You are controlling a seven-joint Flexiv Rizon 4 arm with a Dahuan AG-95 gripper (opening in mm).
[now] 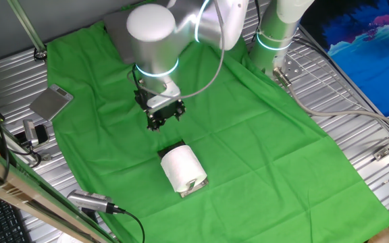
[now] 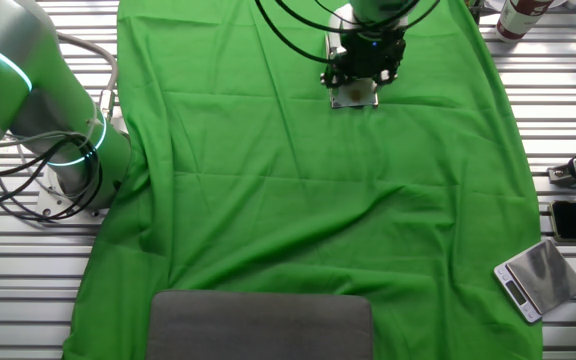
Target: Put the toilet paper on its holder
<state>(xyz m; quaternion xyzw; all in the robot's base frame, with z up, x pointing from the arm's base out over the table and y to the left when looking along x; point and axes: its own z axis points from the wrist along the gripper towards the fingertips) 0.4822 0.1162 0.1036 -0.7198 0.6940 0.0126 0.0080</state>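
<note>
Toilet paper (image 1: pixel 181 167), a small white roll with its hollow core facing the lower right, sits on the holder (image 1: pixel 193 187) in the one fixed view; a shiny edge of the chrome plate shows at about 5 o'clock from the roll and a dark part at 11 o'clock. Roll and holder rest on the green cloth (image 1: pixel 262 155) near the middle of the table. In the other fixed view the roll is hidden behind the arm and only a bit of the holder (image 2: pixel 353 97) shows below the gripper (image 2: pixel 360 75).

At about 11 o'clock from the roll, near but not touching it, hangs the black gripper (image 1: pixel 164 120), clear of the cloth. Its fingers look empty, but I cannot tell whether they are spread or pressed together.

Farther out, a grey plate (image 2: pixel 260 325) lies on the cloth's far edge, and a small silver scale (image 1: pixel 51 102) sits at 9 o'clock on the bare metal table (image 1: pixel 356 128).
</note>
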